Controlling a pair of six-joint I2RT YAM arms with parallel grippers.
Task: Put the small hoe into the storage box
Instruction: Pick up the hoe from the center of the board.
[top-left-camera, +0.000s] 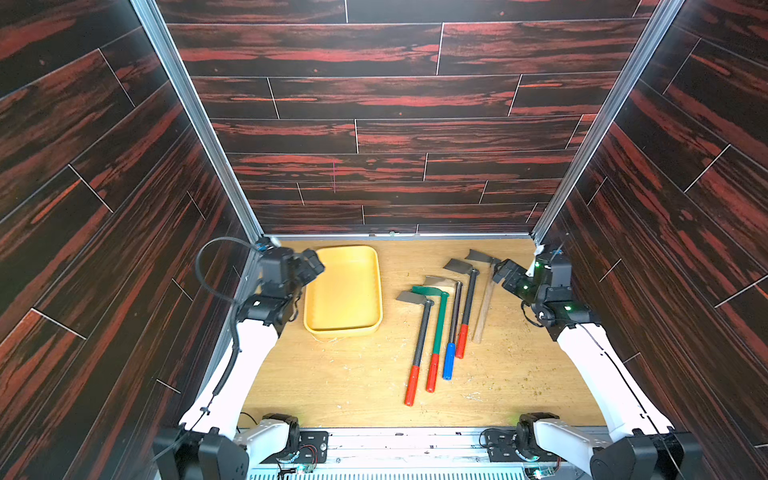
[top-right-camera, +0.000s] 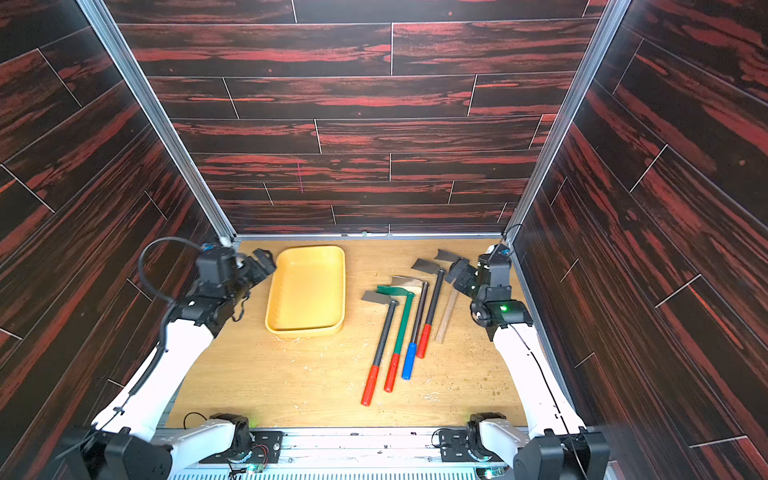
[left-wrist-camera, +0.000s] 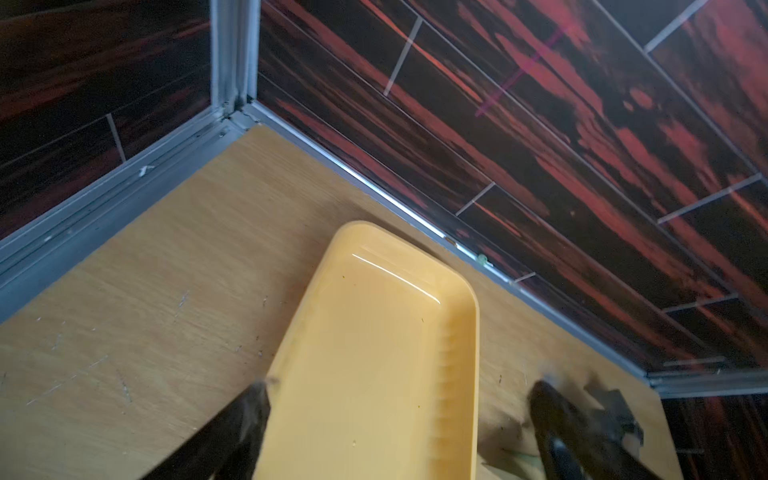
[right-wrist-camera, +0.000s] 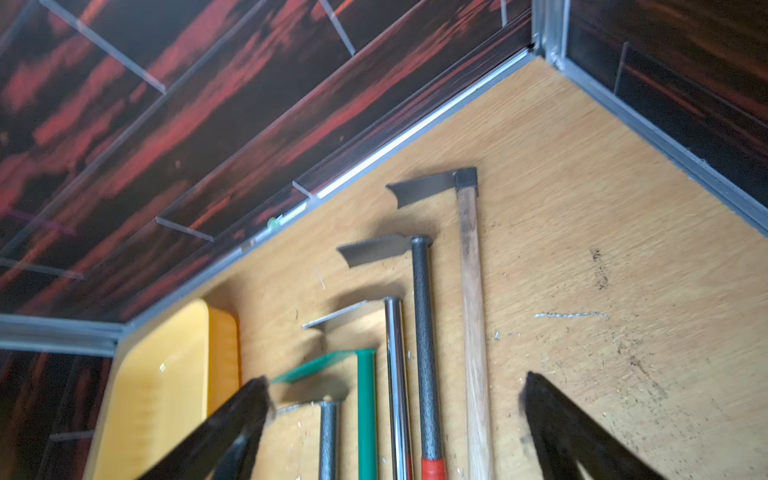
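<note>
Right gripper (right-wrist-camera: 397, 384) is hovering, jaws spread, with the wooden-handled small hoe (right-wrist-camera: 471, 291) lying beneath and between them. Ideally it is straddling the handle squarely before closing. Left gripper (left-wrist-camera: 401, 386), jaws spread too, is hanging over the storage box (left-wrist-camera: 473, 320).

table (top-left-camera: 332, 374): light wood, scuffed, crumb-strewn | walls (top-left-camera: 374, 104): dark red-streaked planks | corner rails (top-left-camera: 199, 116): grey metal

storage box (top-left-camera: 345, 286): on table (top-left-camera: 332, 382), left half | hoes (top-left-camera: 441, 326): side by side, right of it, apart
</note>
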